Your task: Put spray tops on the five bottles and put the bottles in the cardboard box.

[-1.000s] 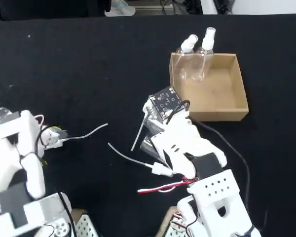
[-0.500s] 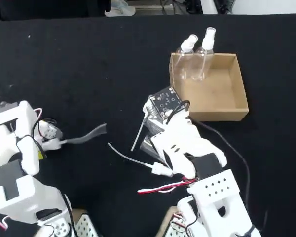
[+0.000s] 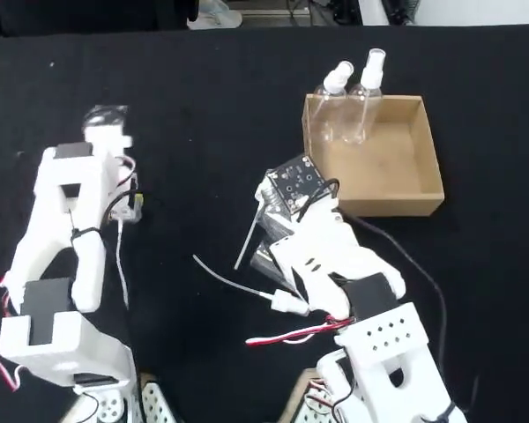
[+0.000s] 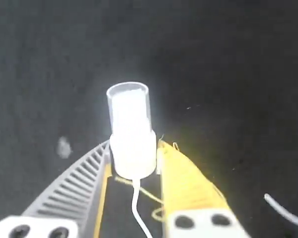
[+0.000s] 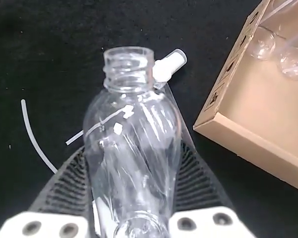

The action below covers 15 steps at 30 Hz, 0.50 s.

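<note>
My left gripper (image 3: 130, 208) (image 4: 132, 150) is shut on a white spray top (image 4: 131, 133), whose thin tube (image 3: 121, 257) trails back toward the table's front. It is over the left half of the table. Right of the middle, my right gripper (image 3: 270, 250) (image 5: 134, 166) is shut on a clear bottle (image 5: 132, 130) with a bare, uncapped neck. The cardboard box (image 3: 428, 167) (image 5: 233, 124) lies just beyond, at the right. Two capped bottles (image 3: 335, 106) (image 3: 366, 95) lean against its far wall.
A loose spray top (image 5: 169, 64) lies by the held bottle's mouth. Another spray top (image 3: 287, 304) with a long tube (image 3: 227, 280) lies near the right arm's base. The cloth between the arms and behind them is open.
The left arm swung from the front left edge up toward the table's middle left, carrying the spray top; its tube now trails toward the front. The right arm stayed still.
</note>
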### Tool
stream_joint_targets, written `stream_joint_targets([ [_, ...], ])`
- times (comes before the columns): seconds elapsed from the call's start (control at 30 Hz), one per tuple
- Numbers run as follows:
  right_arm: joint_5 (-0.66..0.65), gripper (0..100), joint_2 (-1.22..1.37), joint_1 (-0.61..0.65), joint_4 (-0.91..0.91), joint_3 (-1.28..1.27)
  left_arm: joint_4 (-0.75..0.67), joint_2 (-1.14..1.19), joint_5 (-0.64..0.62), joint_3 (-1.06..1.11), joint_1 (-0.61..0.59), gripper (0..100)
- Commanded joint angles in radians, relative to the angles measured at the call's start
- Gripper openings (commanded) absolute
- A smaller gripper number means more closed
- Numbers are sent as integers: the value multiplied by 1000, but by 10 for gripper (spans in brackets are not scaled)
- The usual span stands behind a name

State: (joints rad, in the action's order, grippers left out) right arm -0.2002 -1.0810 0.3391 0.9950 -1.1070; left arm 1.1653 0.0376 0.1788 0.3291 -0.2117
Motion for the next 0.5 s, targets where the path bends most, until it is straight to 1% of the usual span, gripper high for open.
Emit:
stream_joint_targets([
  [0.0, -3, 10, -21, 3, -17, 2, 12, -6, 95, -81, 24, 177],
  [0.07, -3, 10, -21, 3, -17, 2, 41, -2, 95, -77, 19, 263],
  [0.13, -3, 10, -21, 3, -17, 2, 64, 21, 95, -82, 18, 302],
  [0.23, -3, 10, -21, 3, -17, 2, 66, 61, 95, -110, 18, 298],
  [0.4, -3, 10, -21, 3, -18, 2, 75, 153, 94, -226, 39, 261],
  [0.47, -3, 10, -21, 3, -20, 2, 75, 195, 57, -274, 50, 251],
])
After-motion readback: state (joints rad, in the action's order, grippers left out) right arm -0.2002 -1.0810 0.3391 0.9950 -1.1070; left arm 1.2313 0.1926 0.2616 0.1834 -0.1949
